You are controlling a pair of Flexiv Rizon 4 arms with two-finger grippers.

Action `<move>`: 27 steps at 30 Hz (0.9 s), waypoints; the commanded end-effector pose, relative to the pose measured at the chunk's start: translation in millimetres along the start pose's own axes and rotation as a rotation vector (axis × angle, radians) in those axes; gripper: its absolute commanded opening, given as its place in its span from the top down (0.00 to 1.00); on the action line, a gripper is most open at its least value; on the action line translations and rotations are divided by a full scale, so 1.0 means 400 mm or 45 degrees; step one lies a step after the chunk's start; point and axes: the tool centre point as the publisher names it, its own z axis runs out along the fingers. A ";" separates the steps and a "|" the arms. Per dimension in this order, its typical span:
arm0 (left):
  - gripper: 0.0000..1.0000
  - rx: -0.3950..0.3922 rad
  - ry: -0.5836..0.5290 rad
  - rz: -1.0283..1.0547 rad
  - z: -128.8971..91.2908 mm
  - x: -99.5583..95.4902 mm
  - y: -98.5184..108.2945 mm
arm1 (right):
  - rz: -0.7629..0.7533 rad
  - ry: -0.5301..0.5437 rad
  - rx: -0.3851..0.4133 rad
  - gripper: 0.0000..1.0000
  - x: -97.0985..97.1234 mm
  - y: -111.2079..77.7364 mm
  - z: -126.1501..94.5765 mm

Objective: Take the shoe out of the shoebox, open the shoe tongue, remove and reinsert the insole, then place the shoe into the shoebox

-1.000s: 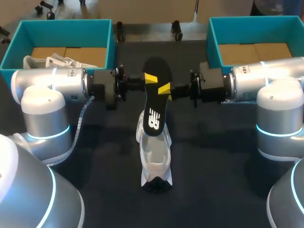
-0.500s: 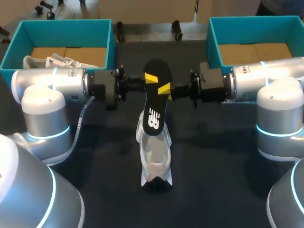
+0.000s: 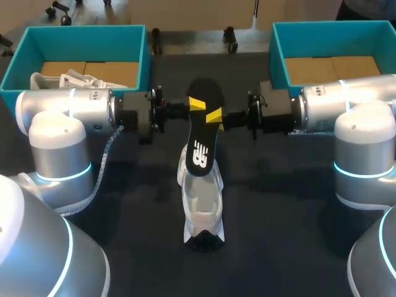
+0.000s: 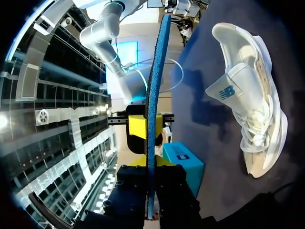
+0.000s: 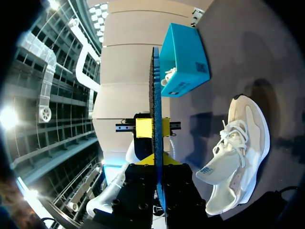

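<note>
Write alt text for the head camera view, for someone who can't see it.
A black foam insole is held above the table, its sides gripped by the yellow-tipped jaws of the left arm and the right arm. Below it a white mesh sneaker rests on the dark table, with the left teal shoebox and right teal shoebox behind.

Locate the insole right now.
Head view, centre: the insole is held up in the air, pinched from either side by the left gripper and right gripper, with the white shoe on the table under its near end.
</note>
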 end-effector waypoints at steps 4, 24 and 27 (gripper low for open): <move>1.00 0.000 -0.007 0.006 0.004 0.003 -0.001 | 0.001 -0.004 -0.002 1.00 0.002 -0.002 0.003; 1.00 0.049 0.023 -0.046 -0.084 0.022 -0.071 | -0.246 -0.020 0.276 0.00 0.013 -0.069 -0.159; 1.00 0.067 0.033 -0.044 -0.105 0.018 -0.094 | -0.246 -0.020 0.276 0.00 0.013 -0.069 -0.159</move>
